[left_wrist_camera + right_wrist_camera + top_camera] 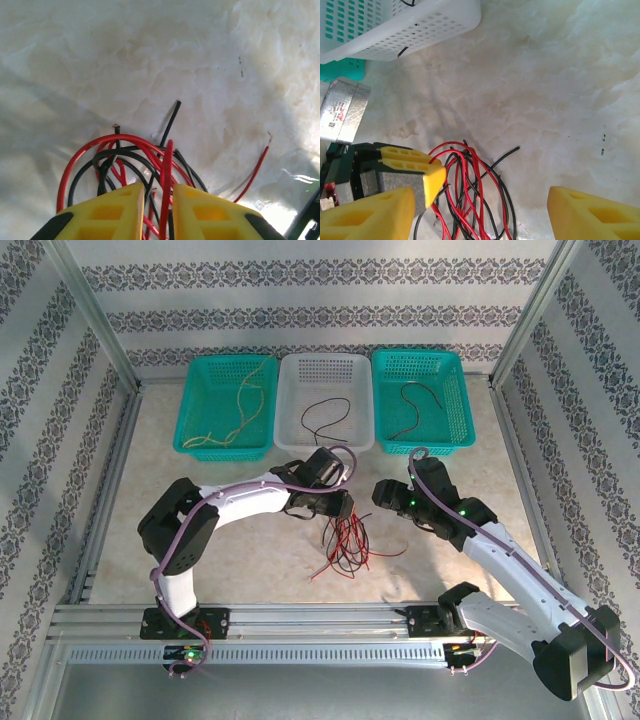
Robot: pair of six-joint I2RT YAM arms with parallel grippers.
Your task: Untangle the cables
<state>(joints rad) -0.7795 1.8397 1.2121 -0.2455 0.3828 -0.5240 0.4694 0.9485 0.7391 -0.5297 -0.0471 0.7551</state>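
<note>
With left fingers (115, 210) pinched on 1 red strand of the cables (345, 540), heaped on the bench (230, 550) before the white basket (283, 410), and right fingers (370, 215) spread: lift slowly, freeing 1 strand.

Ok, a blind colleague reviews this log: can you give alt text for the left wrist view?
The left gripper, its yellow fingers nearly together, pinches strands of a tangle of red and black cables lying on a pale marbled table. One black end pokes up past the tangle, and a loose red end trails off to the right.
</note>
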